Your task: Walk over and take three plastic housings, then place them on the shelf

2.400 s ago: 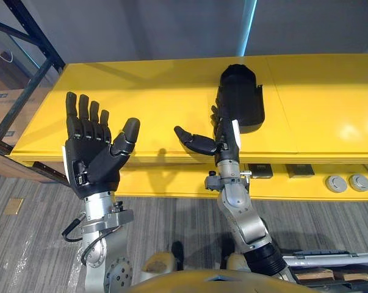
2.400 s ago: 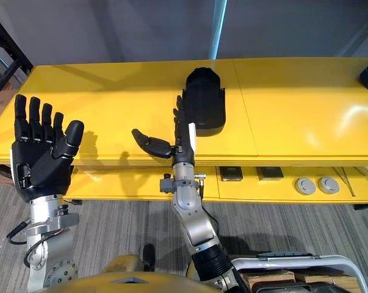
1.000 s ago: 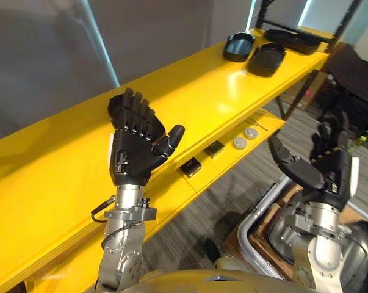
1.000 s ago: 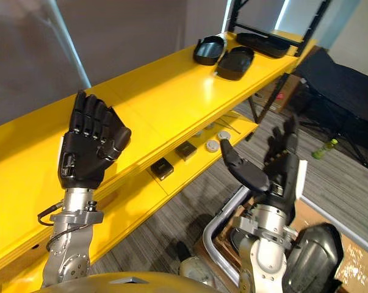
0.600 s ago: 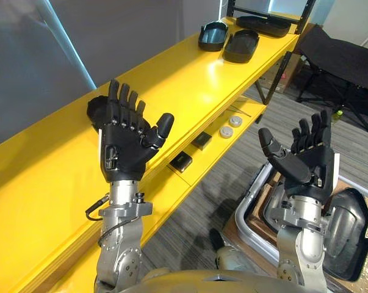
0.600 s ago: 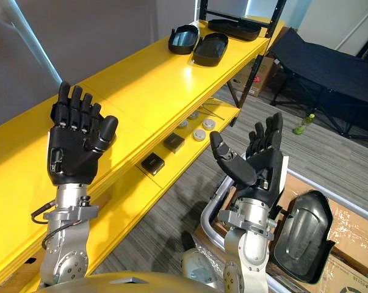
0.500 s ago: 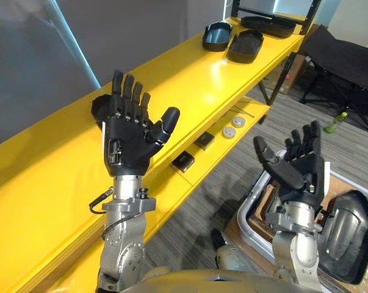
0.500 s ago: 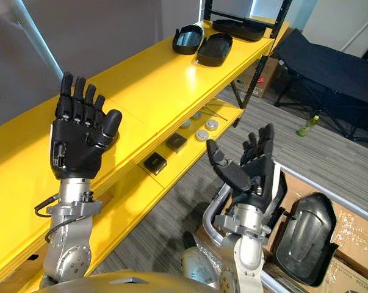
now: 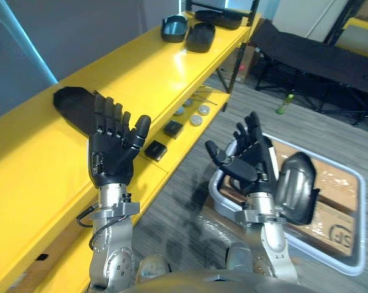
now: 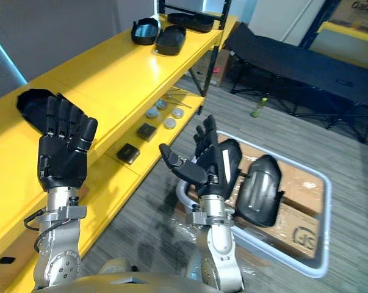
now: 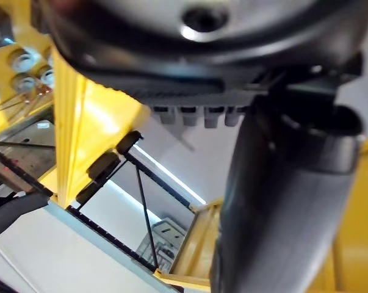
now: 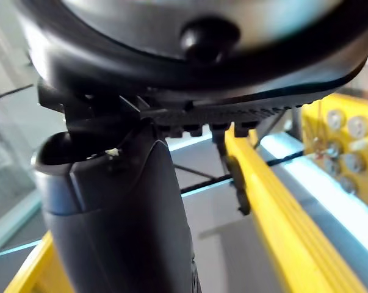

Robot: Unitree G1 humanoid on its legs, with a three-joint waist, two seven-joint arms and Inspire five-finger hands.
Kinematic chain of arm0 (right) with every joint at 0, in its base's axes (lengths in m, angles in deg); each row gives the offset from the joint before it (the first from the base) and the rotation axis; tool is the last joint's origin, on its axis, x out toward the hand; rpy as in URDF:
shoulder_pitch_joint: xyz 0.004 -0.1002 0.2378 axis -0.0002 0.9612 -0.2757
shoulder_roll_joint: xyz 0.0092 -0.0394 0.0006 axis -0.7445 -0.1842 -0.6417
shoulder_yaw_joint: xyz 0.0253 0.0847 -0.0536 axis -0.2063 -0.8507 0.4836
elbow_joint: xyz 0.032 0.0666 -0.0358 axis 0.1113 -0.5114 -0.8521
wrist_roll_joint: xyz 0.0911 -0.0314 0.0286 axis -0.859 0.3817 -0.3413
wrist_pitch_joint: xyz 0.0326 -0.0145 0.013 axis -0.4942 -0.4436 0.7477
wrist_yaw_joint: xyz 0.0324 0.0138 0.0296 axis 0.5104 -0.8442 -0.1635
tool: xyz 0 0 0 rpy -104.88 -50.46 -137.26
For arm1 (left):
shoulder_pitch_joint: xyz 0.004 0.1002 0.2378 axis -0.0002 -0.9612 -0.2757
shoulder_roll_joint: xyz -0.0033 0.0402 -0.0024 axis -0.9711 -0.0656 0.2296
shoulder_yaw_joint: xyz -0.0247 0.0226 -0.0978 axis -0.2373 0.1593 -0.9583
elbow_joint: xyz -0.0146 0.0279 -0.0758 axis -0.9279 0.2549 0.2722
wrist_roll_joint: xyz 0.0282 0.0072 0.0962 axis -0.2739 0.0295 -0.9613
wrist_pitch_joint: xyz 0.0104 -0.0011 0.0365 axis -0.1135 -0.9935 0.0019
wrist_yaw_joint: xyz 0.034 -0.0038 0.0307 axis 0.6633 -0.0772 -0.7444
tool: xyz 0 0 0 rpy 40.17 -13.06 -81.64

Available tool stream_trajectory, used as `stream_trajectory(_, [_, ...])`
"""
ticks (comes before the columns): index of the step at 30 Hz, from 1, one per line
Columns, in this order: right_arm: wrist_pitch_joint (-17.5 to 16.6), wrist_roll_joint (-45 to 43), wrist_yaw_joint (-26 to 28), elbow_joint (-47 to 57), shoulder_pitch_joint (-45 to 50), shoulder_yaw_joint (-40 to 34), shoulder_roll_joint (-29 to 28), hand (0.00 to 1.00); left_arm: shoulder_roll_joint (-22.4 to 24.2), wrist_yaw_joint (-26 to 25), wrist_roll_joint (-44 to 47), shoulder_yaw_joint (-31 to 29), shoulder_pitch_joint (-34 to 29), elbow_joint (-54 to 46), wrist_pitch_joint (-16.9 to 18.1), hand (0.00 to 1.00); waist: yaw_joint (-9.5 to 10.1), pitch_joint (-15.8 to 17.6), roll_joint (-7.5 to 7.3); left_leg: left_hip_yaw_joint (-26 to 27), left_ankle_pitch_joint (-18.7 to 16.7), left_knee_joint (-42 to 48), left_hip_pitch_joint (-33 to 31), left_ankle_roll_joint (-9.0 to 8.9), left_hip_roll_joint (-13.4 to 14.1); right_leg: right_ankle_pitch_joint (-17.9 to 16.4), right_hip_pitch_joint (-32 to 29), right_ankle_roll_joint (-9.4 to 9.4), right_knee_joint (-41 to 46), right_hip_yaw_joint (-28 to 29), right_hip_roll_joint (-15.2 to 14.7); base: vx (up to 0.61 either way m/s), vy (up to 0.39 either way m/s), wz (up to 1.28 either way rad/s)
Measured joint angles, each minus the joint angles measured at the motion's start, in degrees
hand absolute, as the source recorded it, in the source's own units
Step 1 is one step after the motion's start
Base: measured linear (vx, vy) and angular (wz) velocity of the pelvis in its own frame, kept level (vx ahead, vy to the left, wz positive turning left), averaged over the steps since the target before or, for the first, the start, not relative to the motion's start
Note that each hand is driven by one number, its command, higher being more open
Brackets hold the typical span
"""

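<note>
Facing the supply bin [image 10: 287,159], the robot held both hands raised and empty. The left hand [image 9: 112,155] had its fingers straight and its thumb spread, grasping nothing. The right hand [image 10: 205,165] was likewise released, with relaxed fingers and the thumb set apart.

One placed housing [image 9: 72,107] lay on the yellow shelf [image 9: 141,67], directly behind the left hand's fingers and apart from them. The far housings [image 10: 156,33] lay at the far end of that shelf, well beyond the fingertips. In the bin, the near housing [image 10: 231,160] lay just behind the right hand's fingers. The second housing [image 10: 260,189] lay beside it, on the side away from the thumb. No finger appeared to touch either.

Handling, as judged:
- Each housing appeared to be a hollow shell of dark moulded plastic, probably stiff and light.
- The glossy, rounded back would probably be slippery; a grip across it could slide.
- The better hold would be on the open rim, with the thumb inside the wall and the fingers outside.
- A moderate clench should suffice; hard squeezing could flex the thin wall.
</note>
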Motion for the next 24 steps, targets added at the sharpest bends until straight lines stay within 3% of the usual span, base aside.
stream_trajectory(1, [-0.02,0.0,0.32,-1.36,0.03,-0.78,-0.2,1.0,0.09,-0.01,0.32,-0.16,0.01,1.46,0.39,1.0,0.12,-0.61,-0.95,-0.83,0.54,0.65,-1.16,-0.91,0.45,-3.54,3.78,6.1,-7.89,-2.45,0.49,-0.08,-0.361,-0.52])
stream_trajectory(3, [-0.03,0.09,0.63,-2.56,-0.12,-2.57,0.58,1.0,0.84,-0.02,0.33,-0.1,0.1,3.52,0.51,1.0,0.05,-0.5,0.84,-2.8,1.68,-1.15,-1.63,-2.92,1.67,-5.32,6.05,6.0,-15.87,-4.04,2.59,-0.08,-0.344,-0.64])
stream_trajectory(4, [-0.02,0.07,0.77,-3.05,0.2,-4.1,1.9,1.0,1.44,-0.02,0.33,0.37,0.17,4.99,0.48,1.0,-0.72,-0.36,3.11,-3.56,2.72,-2.68,-1.78,-4.15,2.88,-5.09,6.45,5.66,-19.2,-4.18,4.34,-0.06,-0.296,-0.3])
stream_trajectory(5, [0.06,-0.1,0.74,-3.54,1.57,-6.55,3.09,1.0,1.83,0.03,0.47,1.44,0.02,6.16,0.43,1.0,-2.39,0.2,4.14,-4.5,4.74,-4.27,-1.1,-3.56,3.39,-4.72,6.95,5.04,-19.56,-4.4,5.36,-0.05,-0.262,-0.15])
stream_trajectory(10, [-0.11,-1.01,0.07,-3.0,7.01,-13.49,3.72,1.0,1.75,1.66,0.85,2.38,-0.09,6.47,0.55,1.0,-5.57,0.03,4.42,-6.15,11.14,-8.66,1.3,-1.26,2.98,-4.54,6.85,2.85,-19.46,-3.48,6.46,-0.05,-0.159,-0.14])
stream_trajectory(12, [-0.13,-0.75,-0.61,-2.73,7.84,-13.3,3.7,1.0,1.72,2.19,0.99,2.35,-0.09,6.33,0.57,1.0,-5.63,-0.03,4.45,-7.74,12.03,-12.53,2.97,-1.49,1.85,-3.98,5.69,2.43,-19.96,-1.78,6.43,-0.1,-0.013,-0.3])
stream_trajectory(14, [-0.14,-0.05,-1.72,-2.39,7.55,-12.68,3.53,1.0,1.61,2.21,0.99,2.36,-0.11,6.04,0.57,1.0,-4.97,-0.29,4.85,-11.68,11.77,-16.67,3.84,-1.78,0.17,-2.83,3.52,3.02,-20.71,0.93,6.22,-0.1,0.079,-0.57])
stream_trajectory(16, [-0.13,0.7,-3.66,0.12,7.38,-12.12,3.66,1.0,1.49,2.25,0.98,2.28,-0.33,5.69,0.58,1.0,-4.38,-0.52,5.2,-12.14,10.36,-19.63,3.96,-3.51,-1.73,-1.29,-0.27,4.92,-20.1,3.99,5.07,-0.07,0.165,-0.62])
stream_trajectory(17, [-0.13,1.92,-4.29,0.95,7.12,-12.14,3.59,1.0,1.21,2.24,0.99,2.25,-0.6,5.69,0.56,1.0,-4.43,-0.42,5.09,-11.2,9.54,-19.72,4.13,-4.69,-2.41,-0.56,-0.79,5.72,-20.4,5.16,4.45,-0.06,0.237,-0.57])
stream_trajectory(18, [-0.13,2.56,-4.87,1.13,6.55,-12.11,3.08,1.0,0.68,2.24,0.98,2.05,-1.06,5.63,0.56,1.0,-4.36,0.38,3.75,-9.92,9.29,-19.6,4.94,-4.78,-3.37,0.25,-0.73,6.15,-20.88,6.51,3.58,-0.09,0.232,-0.65])
stream_trajectory(19, [-0.13,2.49,-5.41,1.13,6.06,-12.24,2.85,1.0,0.02,2.18,0.96,1.87,-2.01,5.64,0.55,1.0,-4.09,0.66,2.2,-8.42,8.6,-18.77,5.1,-4.31,-3.98,2.16,-0.55,6.35,-22.74,7.26,2.96,-0.1,0.213,-0.61])
stream_trajectory(22, [-0.11,2.43,-7.1,1.07,5.2,-14.59,2.2,1.0,-1.54,1.92,0.82,1.24,-2.07,5.7,0.54,1.0,-3.27,0.95,0.64,-6.79,7.29,-16.69,3.21,-3.83,-4.14,5.77,-0.34,6.2,-27.43,6.25,2.58,-0.1,0.109,-0.38])
stream_trajectory(24, [-0.01,2.44,-7.84,-0.32,2.99,-19.38,2.27,1.0,-2.53,0.82,0.16,-0.43,-0.96,5.73,0.58,1.0,-4.14,1.17,-0.32,-7.92,6.55,-15.19,0.5,-3.44,-4.03,7.29,-0.68,6.18,-29.84,4.99,2.49,-0.08,0.016,0.09])
